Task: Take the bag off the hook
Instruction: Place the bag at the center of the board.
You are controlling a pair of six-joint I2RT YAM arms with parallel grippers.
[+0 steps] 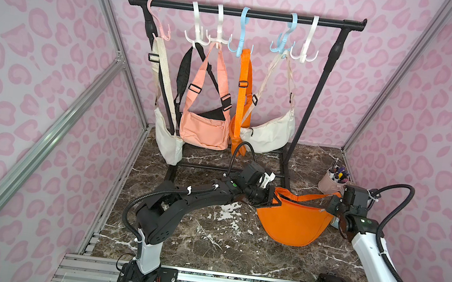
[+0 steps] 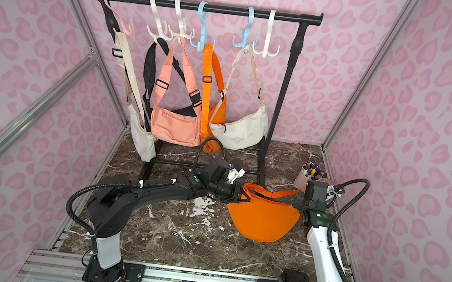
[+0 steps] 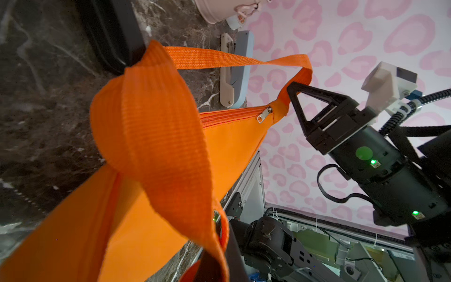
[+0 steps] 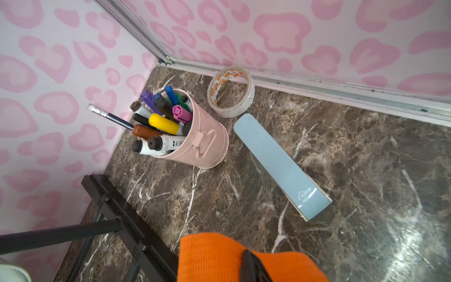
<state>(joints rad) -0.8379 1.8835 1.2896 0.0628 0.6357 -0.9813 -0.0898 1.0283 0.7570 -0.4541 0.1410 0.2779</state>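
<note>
Two pinches: left gripper point(image 1: 277, 199) and right gripper point(image 3: 292, 89) each clamp a strap point(image 1: 312, 197) end.
Orange bag point(image 1: 291, 224): likely light, limp; the strap is the best hold.

Orange bag point(image 1: 293, 220): half-moon pouch of plain fabric, curved belly down, zipped top edge up, silver zipper pull point(image 3: 264, 114) at the closed end. It hangs spread in front of the rack, low over the marble; contact with the surface cannot be told. Left gripper point(image 1: 277, 200) pinches one corner, right gripper point(image 1: 334, 205) the strap tab at the other. Webbing strap point(image 1: 307, 198) loops slack between the ends. White hook point(image 1: 304, 54) at the rail's right end, bare, well apart.
</note>
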